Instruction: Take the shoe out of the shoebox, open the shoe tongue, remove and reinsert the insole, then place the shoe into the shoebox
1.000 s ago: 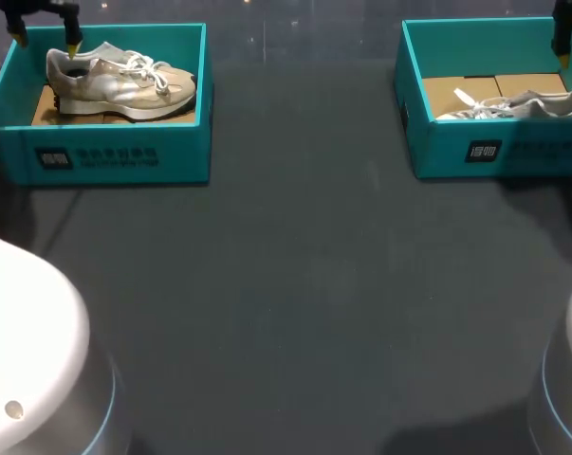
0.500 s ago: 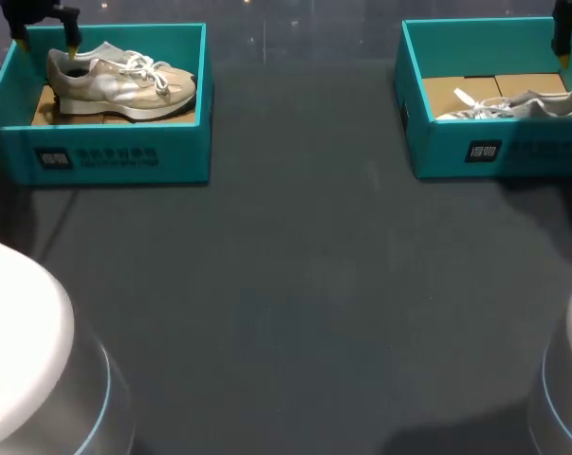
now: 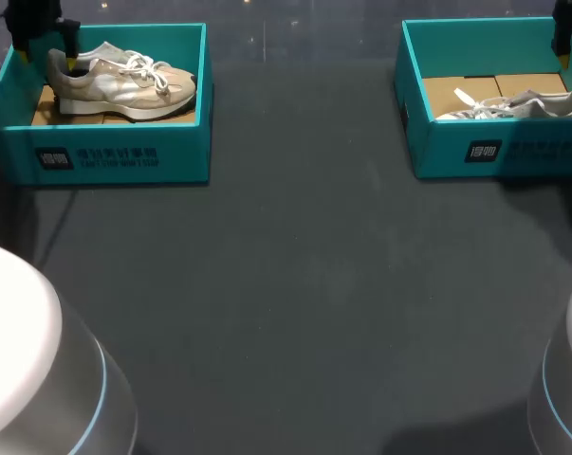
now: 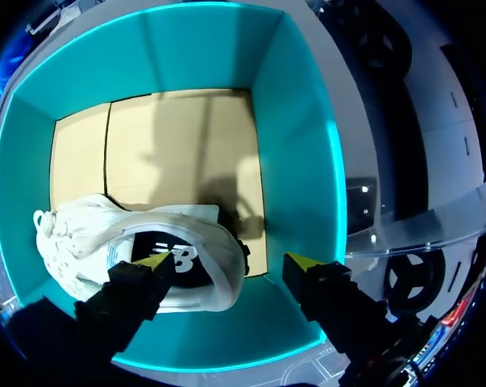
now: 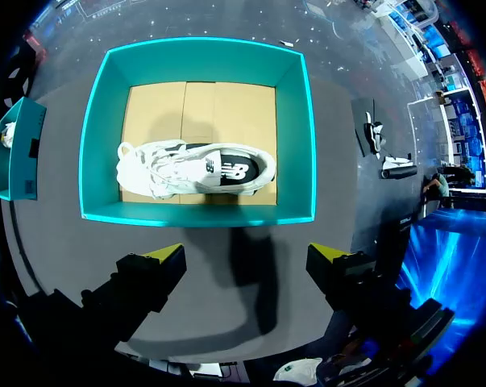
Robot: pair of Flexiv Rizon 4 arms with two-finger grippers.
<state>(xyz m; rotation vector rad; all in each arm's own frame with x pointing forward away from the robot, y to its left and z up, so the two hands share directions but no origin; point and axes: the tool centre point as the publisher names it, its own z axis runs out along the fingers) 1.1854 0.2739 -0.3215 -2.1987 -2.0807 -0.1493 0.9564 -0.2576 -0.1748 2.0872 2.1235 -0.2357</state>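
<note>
The pale shoe [image 3: 124, 83] lies inside the left shoebox [image 3: 115, 156] on the counter [image 3: 304, 284]. At that box's heel end the left end effector [image 4: 226, 260] hangs with fingers apart, one tip over the shoe's collar, the other over the wall. Well apart from it, the right end effector [image 5: 244, 251], also spread, hovers above a second boxed shoe [image 5: 198, 169].

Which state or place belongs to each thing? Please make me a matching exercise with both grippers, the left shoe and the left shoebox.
Things:
1. left gripper
2. right gripper
3. left shoe
4. left shoebox

States:
A. teal walls, cardboard floor
B. open, raised clear of the right shoebox
C. open, one finger at the shoe's heel opening
D. pale, with white laces, lying inside its box

Pairs: 1-C, 2-B, 3-D, 4-A
</note>
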